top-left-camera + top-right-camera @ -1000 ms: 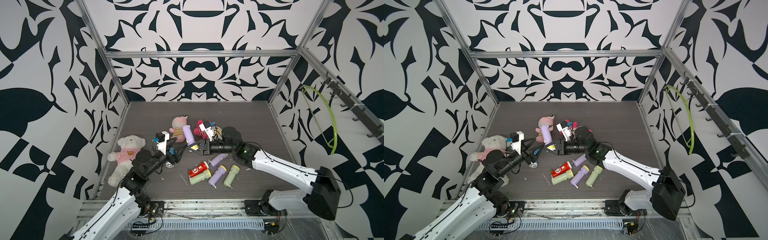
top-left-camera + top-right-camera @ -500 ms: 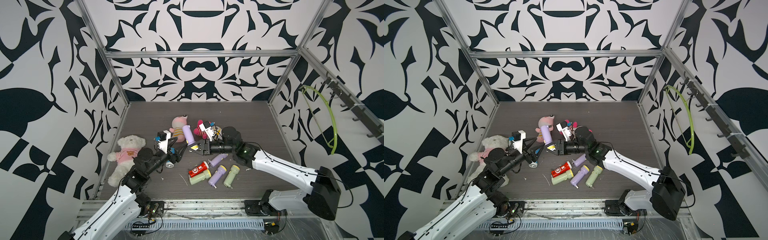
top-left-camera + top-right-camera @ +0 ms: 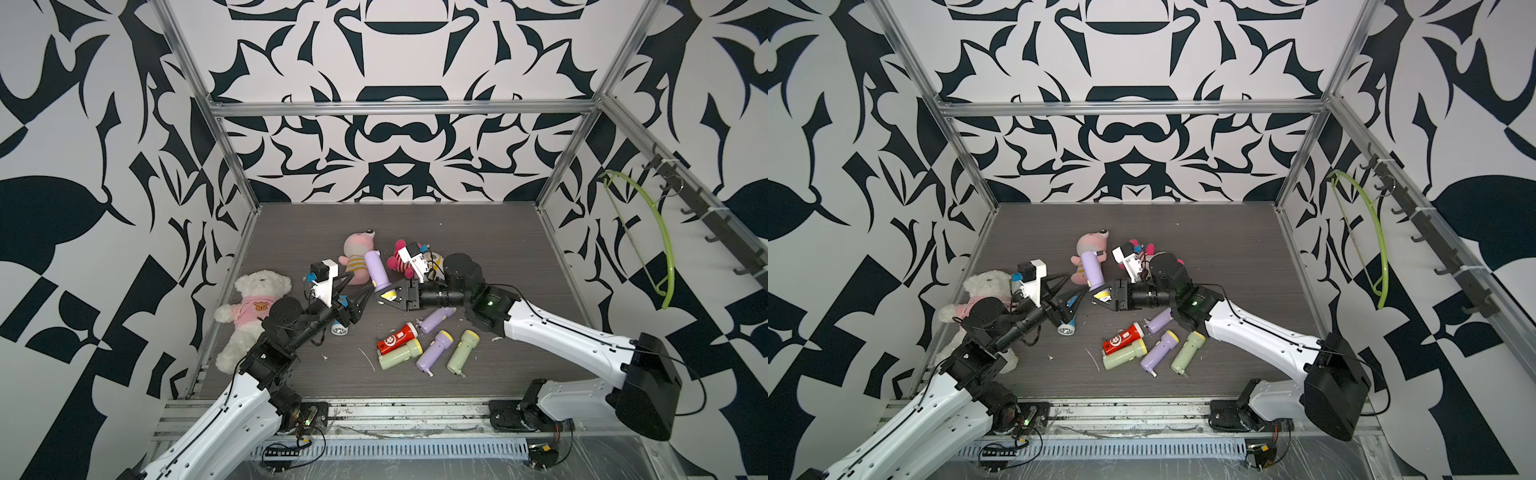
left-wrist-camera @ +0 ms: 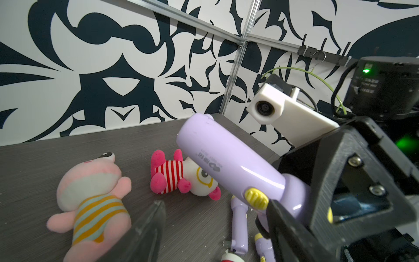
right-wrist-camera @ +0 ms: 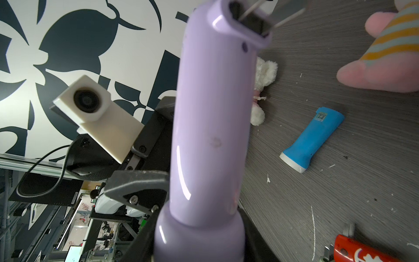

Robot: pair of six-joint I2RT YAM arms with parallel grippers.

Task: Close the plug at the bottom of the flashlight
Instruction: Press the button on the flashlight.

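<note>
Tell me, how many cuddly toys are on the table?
3: a white teddy bear farthest left, a pink striped plush mid-table, and a red-striped plush beside it, partly hidden behind the right wrist camera.

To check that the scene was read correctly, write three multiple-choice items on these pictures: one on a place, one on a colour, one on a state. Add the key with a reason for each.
1. Where is the blue flashlight?
A. Lying on the table
B. On a shelf
C. In a basket

2. What colour is the flashlight held by the right end effector?
A. Red
B. Green
C. Purple

3. How does the plug at that flashlight's bottom stand?
A. Folded shut
B. Folded out, prongs showing
C. Broken off

Key:
1 A: the right wrist view shows it lying flat on the wood-grain surface.
2 C: in both top views the end effector grips the purple flashlight by its head.
3 B: two metal prongs stick out of its end.
</note>
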